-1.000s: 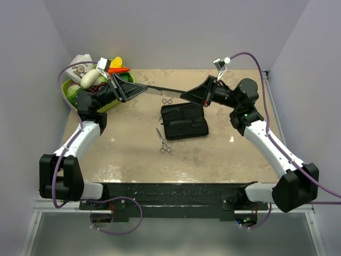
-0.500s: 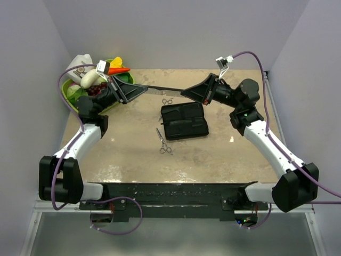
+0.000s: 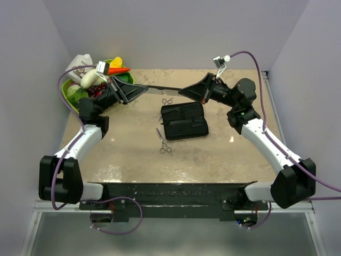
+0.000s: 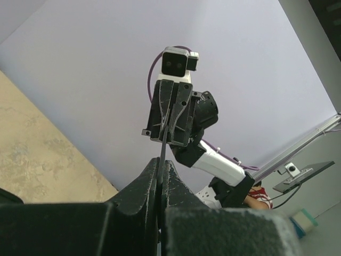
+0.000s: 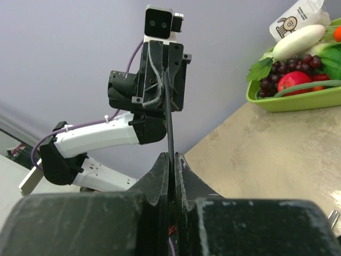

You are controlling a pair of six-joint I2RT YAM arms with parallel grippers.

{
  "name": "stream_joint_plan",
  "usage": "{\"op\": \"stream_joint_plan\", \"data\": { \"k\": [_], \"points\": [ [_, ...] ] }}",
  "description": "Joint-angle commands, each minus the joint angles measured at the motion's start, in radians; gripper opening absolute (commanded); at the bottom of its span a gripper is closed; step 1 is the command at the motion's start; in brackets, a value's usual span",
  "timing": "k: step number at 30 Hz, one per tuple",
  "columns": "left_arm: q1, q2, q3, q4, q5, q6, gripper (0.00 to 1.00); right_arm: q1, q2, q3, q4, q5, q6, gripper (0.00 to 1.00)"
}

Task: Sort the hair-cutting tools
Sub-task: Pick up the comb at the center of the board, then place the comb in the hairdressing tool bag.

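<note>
Top external view, upper middle: the black comb [image 3: 160, 89] hangs above the tabletop [image 3: 122, 154], long axis running left-right. Left pincer [image 3: 142, 88] and right pincer [image 3: 181, 94] each pinch one end, equally near.

Soft, even light falls from overhead in the top view. The table [image 3: 128, 154] carries a patchy sheen and only faint shadows under the arms. In both wrist views I see the near fingers [image 4: 138, 192] as dark, blurred masses, while the comb [image 5: 169, 128] reads crisp.
</note>
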Motion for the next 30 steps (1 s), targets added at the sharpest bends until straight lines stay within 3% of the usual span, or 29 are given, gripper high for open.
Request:
{"op": "stream_joint_plan", "data": {
  "k": [1, 2, 4, 5, 7, 13, 19, 25, 30],
  "points": [
    [-0.006, -0.024, 0.001, 0.08, -0.011, 0.0, 0.06, 0.006, -0.012, 0.047, 0.017, 0.03, -0.024, 0.0],
    [-0.006, -0.024, 0.004, 0.057, -0.007, 0.003, 0.33, 0.006, -0.012, 0.05, 0.003, 0.03, -0.033, 0.0],
    [-0.006, -0.019, 0.01, 0.039, 0.0, 0.018, 0.59, 0.004, -0.018, 0.05, -0.012, 0.036, -0.041, 0.0],
    [-0.006, -0.018, 0.015, 0.01, 0.01, 0.03, 0.87, 0.001, -0.021, 0.05, -0.043, 0.039, -0.059, 0.0],
    [-0.004, -0.021, 0.039, -0.021, 0.024, 0.059, 0.99, -0.022, -0.021, 0.059, -0.093, 0.041, -0.085, 0.0],
    [-0.004, -0.051, 0.079, -0.194, 0.05, 0.205, 0.99, -0.155, -0.012, 0.065, -0.221, 0.03, -0.156, 0.0],
    [-0.006, -0.044, 0.18, -0.695, 0.023, 0.556, 0.99, -0.24, 0.075, 0.113, -0.365, 0.024, -0.258, 0.0],
    [-0.006, 0.028, 0.301, -1.064, -0.095, 0.812, 0.99, -0.244, 0.163, 0.263, -0.716, 0.116, -0.497, 0.0],
    [-0.012, 0.096, 0.326, -1.205, -0.213, 0.906, 0.99, -0.258, 0.203, 0.317, -0.925, 0.214, -0.649, 0.0]
  ]
}}
